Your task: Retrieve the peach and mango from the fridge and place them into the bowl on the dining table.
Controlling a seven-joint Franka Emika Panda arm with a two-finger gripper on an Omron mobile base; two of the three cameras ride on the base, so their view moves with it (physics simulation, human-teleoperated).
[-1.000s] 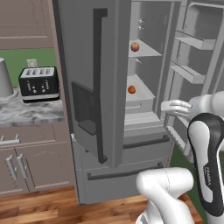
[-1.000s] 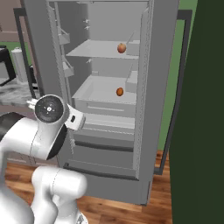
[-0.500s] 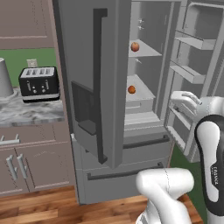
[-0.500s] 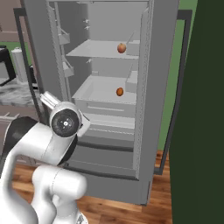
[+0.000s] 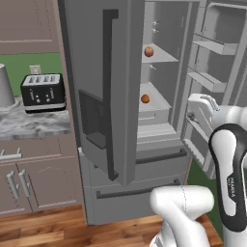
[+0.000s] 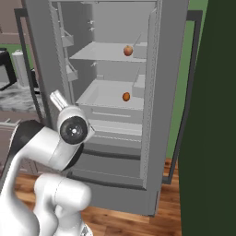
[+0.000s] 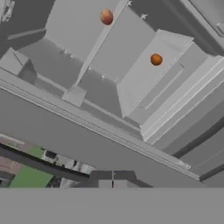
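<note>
Arm now higher beside fridge (image 5: 116,120)

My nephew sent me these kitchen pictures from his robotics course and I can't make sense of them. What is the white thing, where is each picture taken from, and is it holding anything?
The white thing is a robot arm on a base that can drive; the whole kitchen is computer-rendered. Two pictures come from cameras on that base, one behind the arm to its left and one to its right, both looking at the same grey fridge. The third is from a camera on the robot's hand, so it looks tilted. The fridge's right-hand door is open, and two small orange fruits sit inside: one on the upper shelf and one on the shelf below. Which is the peach and which the mango is too small to tell. Left of the fridge, a black toaster stands on a marbled counter. The gripper is shut and nothing is in it; it is not at the fruit yet.
</note>
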